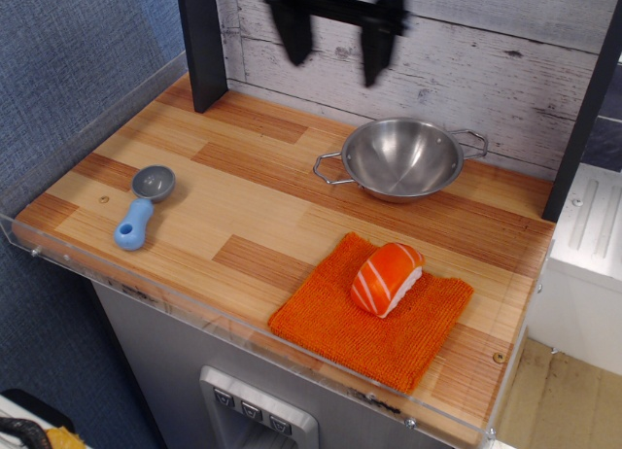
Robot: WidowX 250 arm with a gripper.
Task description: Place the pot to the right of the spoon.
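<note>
Across the wooden counter (243,211), most of the middle is bare plank, from the spoon on the left over to the cloth at near right. Orange cloth (374,318) sits near-right, close to the front edge, with a salmon sushi piece (387,277) on top. Pot (402,158) rests upright at far right, close to the whitewashed back wall (486,70), wire handles pointing left and right, so its long axis runs roughly left-right. Gripper (330,49) hangs high at far centre, blurred, fingers spread apart and holding nothing. Pot lies down and slightly right of the gripper, near but well below it; that offset is what the grasp depends on. Rim or a handle loop looks like the likely hold, judged from the spread of the fingers. Spoon (142,208) lies at near-left, blue handle toward the front edge, grey bowl pointing far. Target spot is just right of the spoon; open room there looks ample. Path from pot to target crosses bare wood, passing far of the cloth. Dark post (202,41) at far left stays out of that path. Clear lip (224,313) guards the front edge.
</note>
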